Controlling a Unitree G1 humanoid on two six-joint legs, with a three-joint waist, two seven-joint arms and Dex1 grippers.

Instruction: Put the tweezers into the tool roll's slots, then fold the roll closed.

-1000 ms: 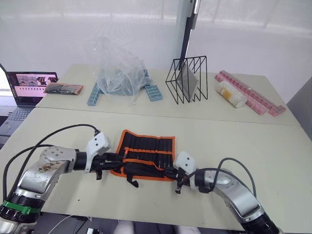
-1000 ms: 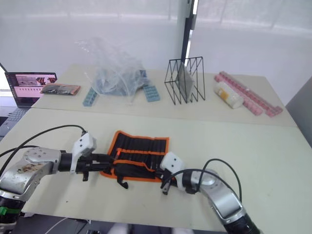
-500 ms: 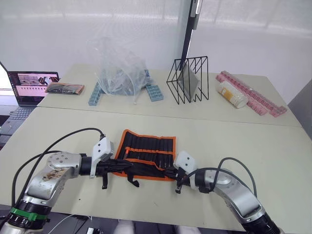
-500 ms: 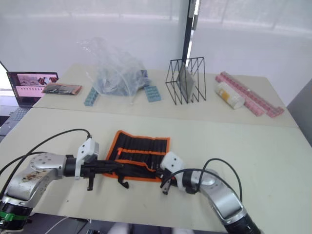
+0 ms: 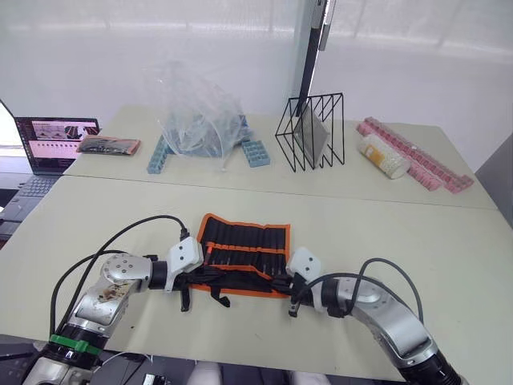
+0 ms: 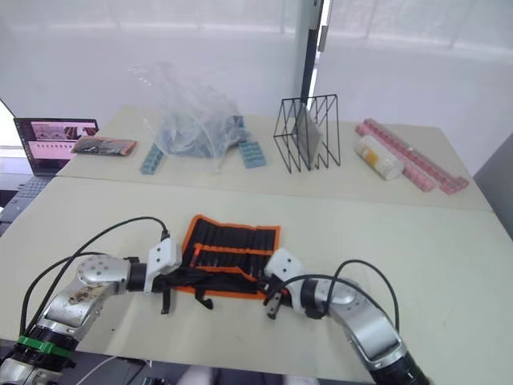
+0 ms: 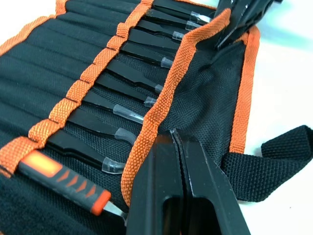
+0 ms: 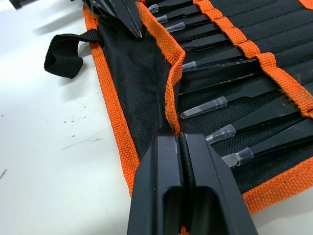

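tool roll on the tabletop, near flap pinched at both ends.
my left pincer and right pincer are each clamped on its orange edging; the tweezers sit slotted, handles hidden under fabric.

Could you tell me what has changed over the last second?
The left gripper slid along the tool roll's near edge toward the right gripper, and is shut on the orange-edged flap, which is pinched up beside the tweezers' tips. The right gripper stayed clamped on that flap; the roll itself stayed put.
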